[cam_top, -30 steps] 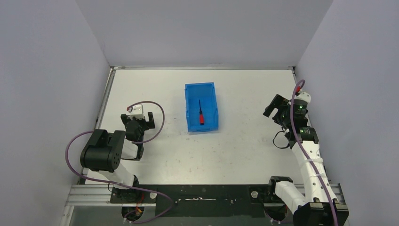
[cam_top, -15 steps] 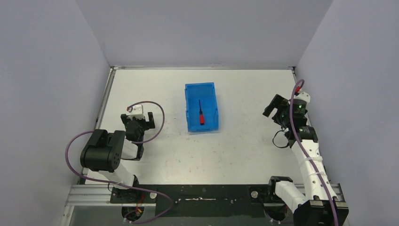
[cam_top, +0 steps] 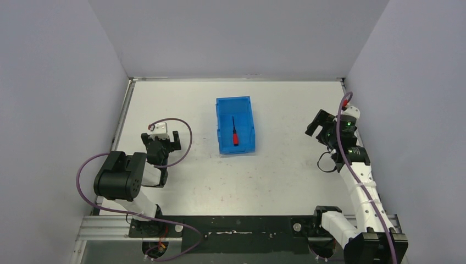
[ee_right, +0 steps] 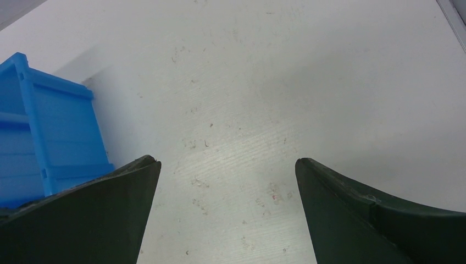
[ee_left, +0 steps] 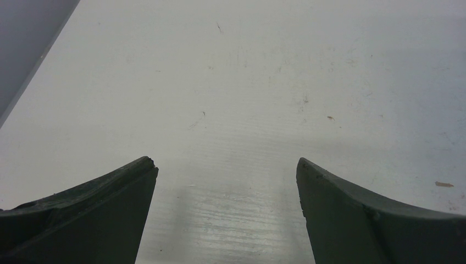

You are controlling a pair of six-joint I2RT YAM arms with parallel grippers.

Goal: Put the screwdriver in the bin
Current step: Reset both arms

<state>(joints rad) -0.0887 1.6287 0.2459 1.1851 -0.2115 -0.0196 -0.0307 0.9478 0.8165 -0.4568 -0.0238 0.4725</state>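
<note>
The screwdriver (cam_top: 234, 133), with a red handle and a thin black shaft, lies inside the blue bin (cam_top: 222, 122) in the middle of the table. The bin's outer wall also shows at the left of the right wrist view (ee_right: 49, 137). My left gripper (cam_top: 162, 138) is open and empty over bare table left of the bin, as the left wrist view (ee_left: 225, 165) shows. My right gripper (cam_top: 319, 125) is open and empty at the right side of the table, well right of the bin, over bare table in the right wrist view (ee_right: 226, 165).
Grey walls enclose the white table on three sides. A purple cable (cam_top: 181, 127) loops off the left arm. The right arm's cable (cam_top: 342, 126) runs along its wrist near the right wall.
The right arm has shifted slightly left, toward the bin. The left arm, the bin and the screwdriver have not moved.
</note>
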